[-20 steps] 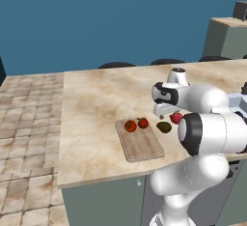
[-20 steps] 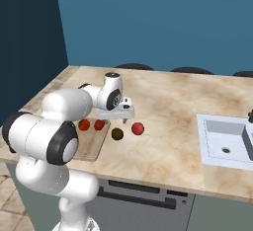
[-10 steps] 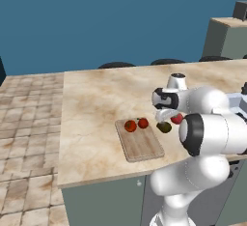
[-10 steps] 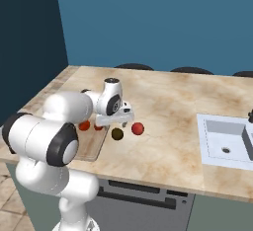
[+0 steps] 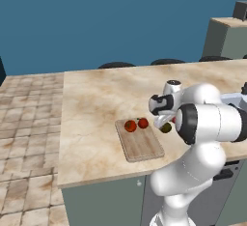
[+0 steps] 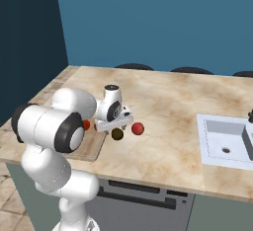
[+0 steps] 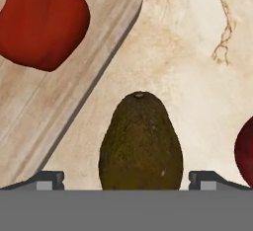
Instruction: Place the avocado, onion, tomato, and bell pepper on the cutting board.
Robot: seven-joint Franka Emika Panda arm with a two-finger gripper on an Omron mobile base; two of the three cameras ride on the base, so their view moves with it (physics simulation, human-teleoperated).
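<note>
1. We have the gripper [image 7: 126, 178] low over the avocado [image 7: 141, 143], its fingers [image 7: 48, 178] spread wide with one tip on either side of the fruit; nothing is held yet.
2. The avocado lies on the marble surface [image 7: 197, 52], just off the cutting board's [image 7: 59, 87] long edge; the onion [image 7: 245, 156] sits close on its other side.
3. The bell pepper [image 7: 44, 22] rests on the board near its corner, and the tomato [image 5: 130, 126] is beside it; so we judge two of the four placed.
4. To grip well, we would drop straight down until the tips bracket the fruit's widest part; then squeeze centred, so the smooth oval does not squirt out.
5. We should mind the onion-side finger; a nudge could send the onion rolling across the surface.
6. For the put-down, we would pick bare board clear of the pepper and tomato.
</note>
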